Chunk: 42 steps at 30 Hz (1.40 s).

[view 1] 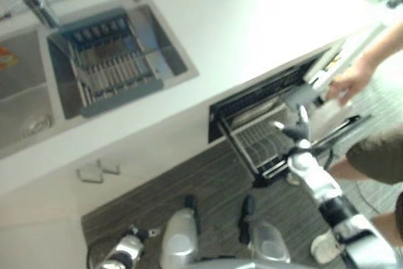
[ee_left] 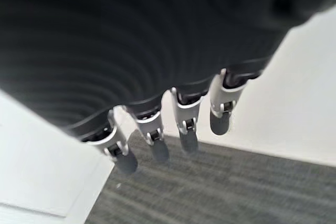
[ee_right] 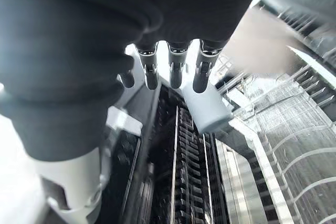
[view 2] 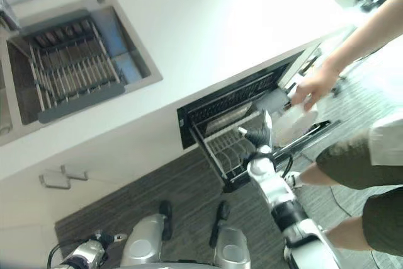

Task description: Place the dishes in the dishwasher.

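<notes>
Now your right hand reaches at the open dishwasher.

Far left, the sink (view 1: pixel 126 86) holds a blue-grey dish rack (view 1: pixel 107 64); no dishes clear there. Your left hand (ee_left: pixel 184 129) hangs low by the floor, fingers loose, holding nothing. Your right hand (ee_right: pixel 170 69) hovers over the dishwasher rack (view 2: pixel 230 146), fingers straight and empty. A person's hand (view 2: pixel 312 89) is at the dishwasher (view 1: pixel 264 102) too, maybe helping. Your wrist view shows the rack's wires close.

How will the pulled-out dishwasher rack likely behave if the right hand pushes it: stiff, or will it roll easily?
The rack is thin wire grid, so it is probably stiff and fairly light. It hangs out of the dishwasher opening, so it likely slides in on runners with a gentle push. The right hand hovers over it, fingers relaxed.
</notes>
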### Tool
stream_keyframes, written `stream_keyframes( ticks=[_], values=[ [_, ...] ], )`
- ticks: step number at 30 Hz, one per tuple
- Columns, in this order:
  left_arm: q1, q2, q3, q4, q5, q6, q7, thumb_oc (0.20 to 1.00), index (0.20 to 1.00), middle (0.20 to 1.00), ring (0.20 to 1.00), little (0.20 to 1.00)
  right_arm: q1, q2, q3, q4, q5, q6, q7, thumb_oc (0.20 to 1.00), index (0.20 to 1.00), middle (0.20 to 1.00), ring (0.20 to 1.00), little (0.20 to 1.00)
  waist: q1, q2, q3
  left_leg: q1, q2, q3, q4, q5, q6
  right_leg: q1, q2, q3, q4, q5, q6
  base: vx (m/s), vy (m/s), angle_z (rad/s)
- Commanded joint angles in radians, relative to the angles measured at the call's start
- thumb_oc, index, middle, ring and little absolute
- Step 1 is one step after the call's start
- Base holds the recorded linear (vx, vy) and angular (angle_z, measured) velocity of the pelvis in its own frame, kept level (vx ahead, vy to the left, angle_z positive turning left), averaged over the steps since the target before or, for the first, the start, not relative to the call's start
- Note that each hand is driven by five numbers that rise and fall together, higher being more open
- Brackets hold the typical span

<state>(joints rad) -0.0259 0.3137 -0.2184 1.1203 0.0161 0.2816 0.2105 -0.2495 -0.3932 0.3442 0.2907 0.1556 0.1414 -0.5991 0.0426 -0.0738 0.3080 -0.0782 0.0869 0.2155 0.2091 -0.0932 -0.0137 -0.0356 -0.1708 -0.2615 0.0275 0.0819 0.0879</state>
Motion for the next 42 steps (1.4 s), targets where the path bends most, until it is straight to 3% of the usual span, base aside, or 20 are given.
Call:
stream_keyframes(
  ticks=[1,4,8,14,24,42],
  values=[
    [0.006,-0.012,-0.024,0.026,-0.009,0.027,-0.014,1.000,1.000,1.000,1.000,1.000,-0.134,-0.055,-0.027,0.010,-0.039,-0.081,0.025,1.000,1.000,1.000,1.000,1.000,0.020,0.066,0.036,0.051,-0.017,-0.039,-0.188,0.056,0.017,0.013,0.025,0.021,0.168,-0.196,0.001,0.10,-0.002,-0.27],
    [0.037,-0.024,-0.008,0.026,0.025,0.022,-0.028,1.000,1.000,1.000,1.000,1.000,-0.066,-0.052,-0.037,-0.038,-0.039,-0.119,0.061,1.000,1.000,1.000,1.000,1.000,0.005,0.070,-0.015,0.090,-0.010,-0.027,-0.235,0.071,0.006,0.051,0.031,0.020,0.133,-0.195,0.004,0.11,0.012,-0.07],
    [0.052,-0.041,-0.012,0.015,0.031,0.032,-0.034,1.000,1.000,1.000,1.000,1.000,0.017,-0.047,-0.054,-0.106,0.074,-0.144,0.149,1.000,1.000,1.000,1.000,1.000,-0.015,0.074,-0.066,0.116,-0.004,-0.013,-0.265,0.080,-0.004,0.082,0.038,0.017,0.089,-0.187,0.004,0.07,0.015,-0.02],
    [0.068,-0.051,-0.007,0.004,0.034,0.061,-0.044,1.000,1.000,1.000,1.000,1.000,0.072,-0.053,-0.083,-0.180,0.171,-0.199,0.305,1.000,1.000,1.000,1.000,1.000,-0.032,0.070,-0.095,0.150,-0.006,-0.003,-0.277,0.071,-0.007,0.113,0.039,0.008,0.036,-0.167,0.009,0.01,-0.008,-0.07],
    [0.086,-0.061,0.018,0.024,-0.003,0.089,-0.070,1.000,1.000,1.000,1.000,1.000,0.121,-0.060,-0.104,-0.216,0.252,-0.196,0.482,1.000,1.000,1.000,1.000,1.000,-0.034,0.068,-0.136,0.179,-0.011,-0.014,-0.296,0.057,-0.011,0.150,0.038,-0.017,-0.017,-0.152,0.018,0.02,0.003,0.02],
    [0.092,-0.055,0.020,0.034,0.020,0.108,-0.073,1.000,1.000,1.000,1.000,1.000,0.140,-0.060,-0.092,-0.230,0.276,-0.175,0.532,1.000,1.000,1.000,1.000,1.000,-0.017,0.070,-0.147,0.182,-0.017,-0.029,-0.296,0.048,-0.007,0.168,0.025,-0.056,-0.029,-0.145,0.030,0.02,-0.002,0.05]
  ],
)
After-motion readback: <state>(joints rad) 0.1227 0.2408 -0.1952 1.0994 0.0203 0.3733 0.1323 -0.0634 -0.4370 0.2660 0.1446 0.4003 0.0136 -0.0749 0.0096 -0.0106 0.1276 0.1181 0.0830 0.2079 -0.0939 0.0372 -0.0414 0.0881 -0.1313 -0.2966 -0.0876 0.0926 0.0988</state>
